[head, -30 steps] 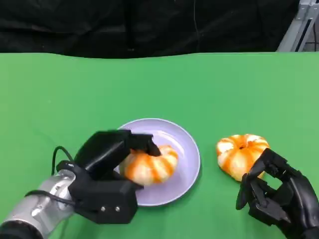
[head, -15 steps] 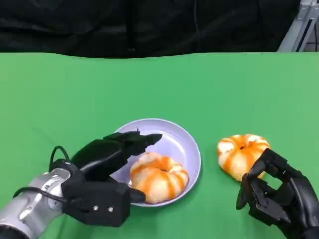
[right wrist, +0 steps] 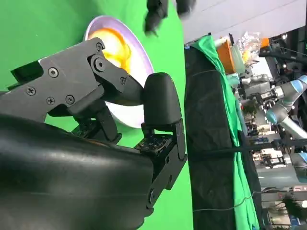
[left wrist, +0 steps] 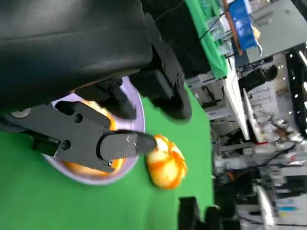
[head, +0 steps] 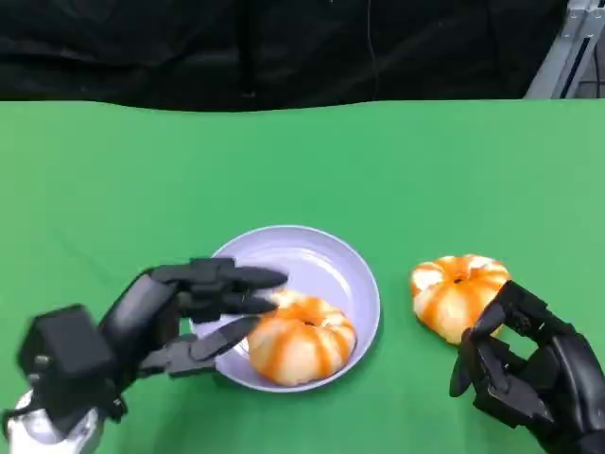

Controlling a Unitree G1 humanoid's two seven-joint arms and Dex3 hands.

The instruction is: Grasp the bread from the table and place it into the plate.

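One orange-and-white striped bread [head: 301, 338] is seen lying inside the lavender plate [head: 336, 260], toward the plate's near rim. The left hand [head: 180, 312] is positioned at the plate's left edge, fingers spread and extended over the rim, nothing gripped; fingertips are just beside the bread, contact cannot be confirmed. A second bread [head: 459, 291] is seen on the green table [head: 425, 170], right of the plate. The right hand [head: 520, 374] is just in front of it, fingers curled in, empty.

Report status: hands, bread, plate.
Left hand open beside plate. One bread in plate. Second bread on table, right hand closed just in front of it. Nothing in the way.
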